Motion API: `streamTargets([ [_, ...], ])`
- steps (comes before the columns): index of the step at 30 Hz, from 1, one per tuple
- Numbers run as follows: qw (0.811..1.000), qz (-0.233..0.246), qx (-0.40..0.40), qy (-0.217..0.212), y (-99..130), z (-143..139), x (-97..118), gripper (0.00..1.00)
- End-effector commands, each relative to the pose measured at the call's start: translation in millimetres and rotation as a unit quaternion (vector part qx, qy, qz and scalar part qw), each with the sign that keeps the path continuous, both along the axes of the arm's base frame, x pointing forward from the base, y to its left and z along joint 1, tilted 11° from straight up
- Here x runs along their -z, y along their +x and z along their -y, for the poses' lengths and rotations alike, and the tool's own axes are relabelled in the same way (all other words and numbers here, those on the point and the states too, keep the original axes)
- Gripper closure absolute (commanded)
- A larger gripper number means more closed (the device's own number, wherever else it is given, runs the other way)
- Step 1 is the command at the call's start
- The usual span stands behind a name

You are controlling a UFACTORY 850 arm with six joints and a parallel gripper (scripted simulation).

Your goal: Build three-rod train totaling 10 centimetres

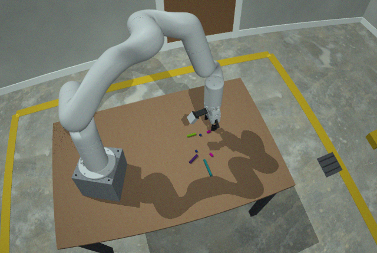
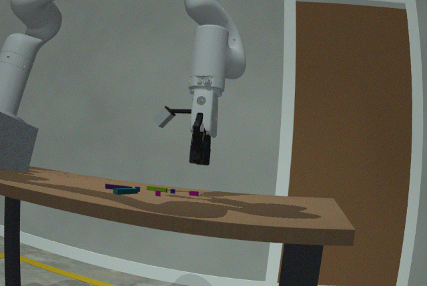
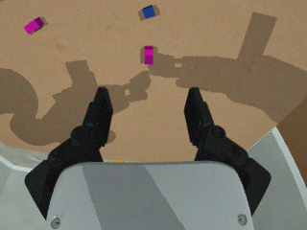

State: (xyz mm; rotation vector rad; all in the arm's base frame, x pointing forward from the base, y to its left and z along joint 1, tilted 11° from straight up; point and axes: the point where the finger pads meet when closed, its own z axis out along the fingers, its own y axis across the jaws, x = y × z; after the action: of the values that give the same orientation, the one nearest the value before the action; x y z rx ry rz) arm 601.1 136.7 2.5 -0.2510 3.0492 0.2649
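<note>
The worktop (image 1: 164, 164) (image 2: 241, 221) is smooth, matte brown, with square-edged rods lying flat: a long turquoise bar (image 1: 207, 167) (image 2: 125, 191), a purple (image 1: 193, 158) (image 2: 117, 186) and a lime one (image 1: 191, 135) (image 2: 157, 189), plus stubby blue and magenta blocks. The tool (image 1: 214, 125) (image 2: 199, 163) (image 3: 148, 98), black-fingered, hangs above, open around nothing. One magenta block (image 1: 208, 131) (image 2: 193, 193) (image 3: 149, 55) lies below it, near a small blue cube (image 1: 200, 134) (image 2: 172, 191) (image 3: 149, 11).

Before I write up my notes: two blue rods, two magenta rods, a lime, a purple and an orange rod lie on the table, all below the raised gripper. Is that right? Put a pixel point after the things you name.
Not quite: no orange rod is there; the seventh is turquoise (image 1: 207, 167) (image 2: 125, 191), as the top view shows. The rest of your statement stands.
</note>
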Motion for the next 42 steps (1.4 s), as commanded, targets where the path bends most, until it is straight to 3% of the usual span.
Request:
streamTargets([
  [1, 1.0, 0.002, -0.001, 0.002, 0.9, -0.2, -0.9, 0.76],
  [42, 1.0, 0.002, -0.001, 0.003, 0.9, -0.4, 0.2, 0.76],
])
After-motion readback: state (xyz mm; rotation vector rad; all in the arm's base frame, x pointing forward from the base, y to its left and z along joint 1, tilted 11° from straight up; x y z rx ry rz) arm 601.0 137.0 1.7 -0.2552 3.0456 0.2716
